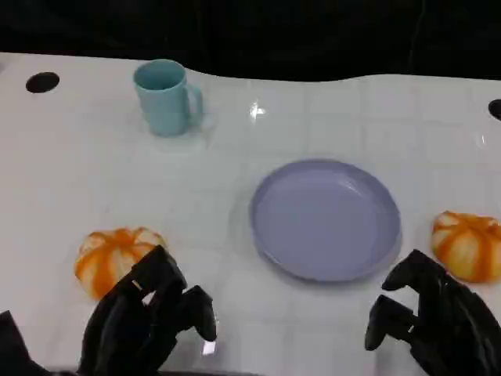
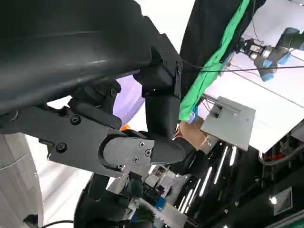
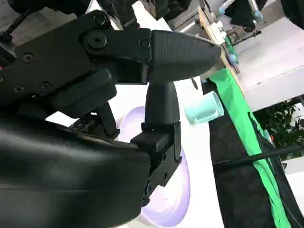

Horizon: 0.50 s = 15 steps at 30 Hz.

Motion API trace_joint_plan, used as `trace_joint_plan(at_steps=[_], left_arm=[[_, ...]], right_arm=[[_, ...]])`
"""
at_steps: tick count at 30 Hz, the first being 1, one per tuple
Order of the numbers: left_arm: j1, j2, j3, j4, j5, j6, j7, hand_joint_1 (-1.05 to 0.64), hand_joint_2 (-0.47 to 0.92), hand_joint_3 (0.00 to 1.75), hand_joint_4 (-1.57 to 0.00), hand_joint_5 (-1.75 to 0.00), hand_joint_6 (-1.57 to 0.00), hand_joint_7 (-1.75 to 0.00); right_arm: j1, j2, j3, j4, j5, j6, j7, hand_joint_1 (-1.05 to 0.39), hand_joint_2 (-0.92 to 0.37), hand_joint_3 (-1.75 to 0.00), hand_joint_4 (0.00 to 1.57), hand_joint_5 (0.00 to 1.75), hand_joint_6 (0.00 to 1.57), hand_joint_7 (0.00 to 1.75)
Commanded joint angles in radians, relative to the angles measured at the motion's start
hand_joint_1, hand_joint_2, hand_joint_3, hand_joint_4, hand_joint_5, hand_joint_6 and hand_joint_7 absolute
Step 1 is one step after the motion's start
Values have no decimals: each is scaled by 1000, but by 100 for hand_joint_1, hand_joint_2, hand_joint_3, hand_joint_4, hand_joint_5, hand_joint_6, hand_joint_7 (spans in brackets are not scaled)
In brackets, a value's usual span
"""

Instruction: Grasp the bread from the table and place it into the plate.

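Hovering with fingers apart and holding nothing, left hand [image 1: 149, 321] just beside an orange-striped bread roll [image 1: 116, 257], apparently lining up a grasp; right hand [image 1: 438, 321] likewise spread and empty near a second roll [image 1: 468, 244]; waiting between them, lavender plate [image 1: 325, 219] carrying nothing; teal mug [image 1: 164, 97] standing well apart, contents not showing
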Motion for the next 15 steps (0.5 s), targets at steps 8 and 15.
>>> trace_joint_plan(at_steps=[8,15], left_arm=[[14,9,8,-10,3,-8,4,-52,92,36,-82,-175,-58,-175],[15,11,11,-11,-8,3,-2,-51,92,35,-81,-175,-57,-175]], right_arm=[[8,-9,-2,-18,5,5,-8,-57,-85,-63,77,175,48,175],[9,-8,-1,-16,6,0,-5,-57,-84,-62,76,175,45,175]])
